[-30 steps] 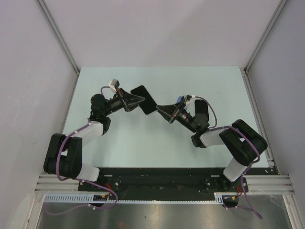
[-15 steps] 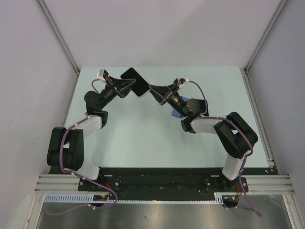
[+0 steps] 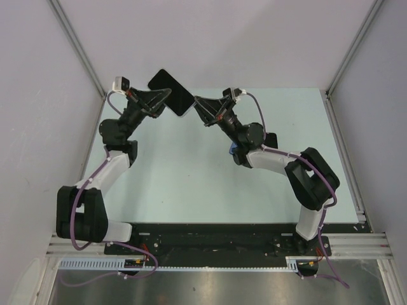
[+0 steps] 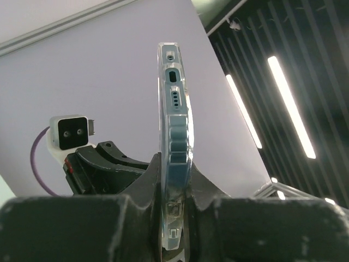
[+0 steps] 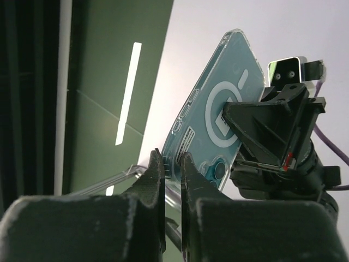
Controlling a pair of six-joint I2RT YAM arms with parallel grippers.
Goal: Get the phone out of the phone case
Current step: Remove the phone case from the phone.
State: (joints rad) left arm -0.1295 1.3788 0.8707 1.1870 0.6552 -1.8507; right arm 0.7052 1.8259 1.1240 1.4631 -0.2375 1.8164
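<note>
The phone (image 3: 170, 92) is held in the air above the far part of the table (image 3: 191, 184), between the two arms. Its long axis runs on a diagonal from far-left to near-right in the overhead view. The left gripper (image 3: 164, 101) comes at it from the left, with its fingers clamped flat across the thickness of the cased phone (image 4: 173, 136), which shows edge-on with the charging port at the far end. The right gripper (image 3: 198, 103) meets the near-right end; its fingers (image 5: 155, 172) are pressed together on a corner edge of the clear phone case (image 5: 218, 117), close to the camera lens cut-out. So the move to come likely turns on this: the case corner lies right in the right fingers, while the body lies in the left's hold — peeling would go away from the left arm. It is hard to tell whether the right fingers pinch only the case lip or the phone too. From above the case cannot be told from the dark slab, and no view shows whether any corner is free.
</note>
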